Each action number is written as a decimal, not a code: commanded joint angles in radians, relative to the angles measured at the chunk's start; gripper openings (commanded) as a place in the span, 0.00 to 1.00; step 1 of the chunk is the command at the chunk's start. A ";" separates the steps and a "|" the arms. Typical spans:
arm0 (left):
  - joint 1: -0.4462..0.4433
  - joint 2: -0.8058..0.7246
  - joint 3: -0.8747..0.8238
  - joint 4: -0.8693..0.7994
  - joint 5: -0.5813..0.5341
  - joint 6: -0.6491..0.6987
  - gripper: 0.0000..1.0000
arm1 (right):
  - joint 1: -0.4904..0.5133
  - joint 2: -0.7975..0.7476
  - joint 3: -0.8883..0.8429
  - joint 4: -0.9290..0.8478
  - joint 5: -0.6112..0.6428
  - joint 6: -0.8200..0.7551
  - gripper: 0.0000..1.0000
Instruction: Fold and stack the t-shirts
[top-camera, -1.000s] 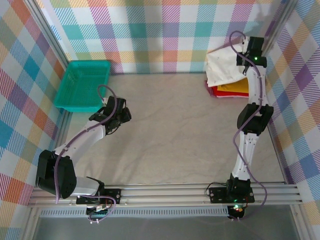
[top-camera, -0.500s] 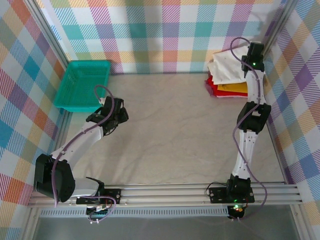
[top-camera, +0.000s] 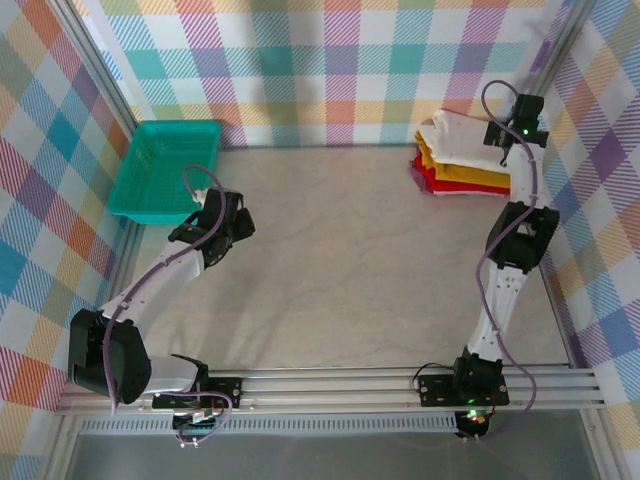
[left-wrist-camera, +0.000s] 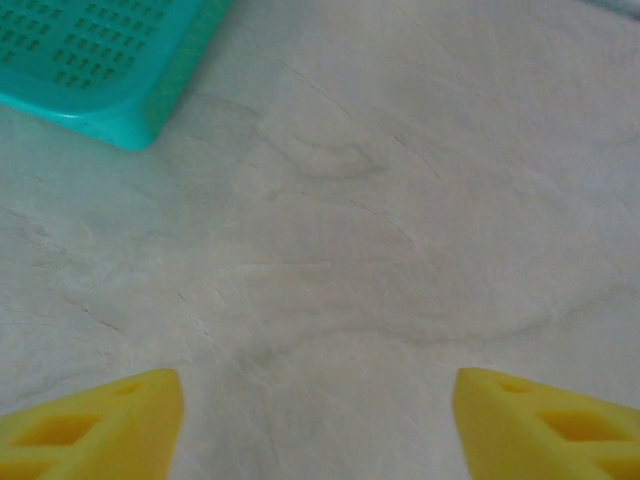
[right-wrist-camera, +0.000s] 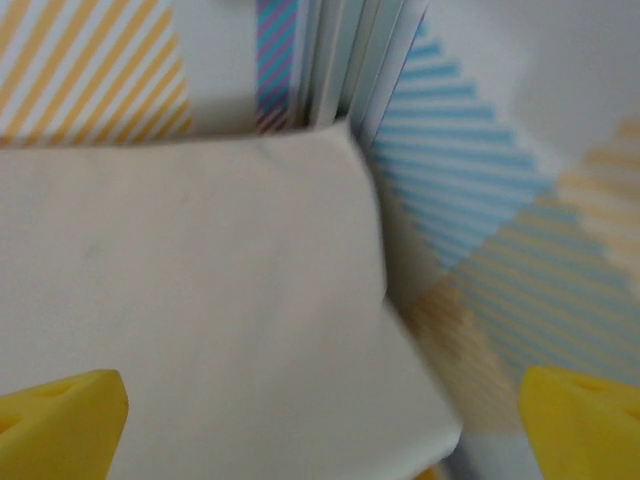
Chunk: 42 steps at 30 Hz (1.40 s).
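White t-shirt (top-camera: 462, 138) now lies folded atop the mustard-yellow t-shirt (top-camera: 470, 172) and red t-shirt (top-camera: 452, 186), far right corner; 1 s ago it hung bunched from the right gripper (right-wrist-camera: 320, 425). That claw now gapes wide, empty. Left gripper (left-wrist-camera: 320, 425) wide apart, empty, near teal basket (left-wrist-camera: 100, 60). Stack of 3 looks complete.

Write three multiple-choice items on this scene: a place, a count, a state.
1. Where does the t-shirt stack sit? A) far right corner of the table B) near left corner C) table centre
2. How many t-shirts are in it? A) one B) three C) five
3. How do the jaws of the right gripper stand? A) shut on cloth B) shut on nothing C) open
Answers: 1 A, it lies in that corner. 2 B, a white t-shirt tops a yellow t-shirt and a red t-shirt. 3 C, the fingers stand wide apart above the white cloth.
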 joint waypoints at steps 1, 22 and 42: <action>0.051 -0.055 -0.071 0.121 -0.093 0.071 0.87 | 0.036 -0.337 -0.327 0.147 -0.128 0.157 1.00; 0.213 0.049 -0.568 0.997 -0.057 0.438 0.98 | 0.337 -1.002 -1.878 1.188 0.084 0.086 1.00; 0.213 0.238 -0.591 1.246 0.109 0.427 1.00 | 0.261 -0.805 -1.860 1.362 -0.232 0.051 1.00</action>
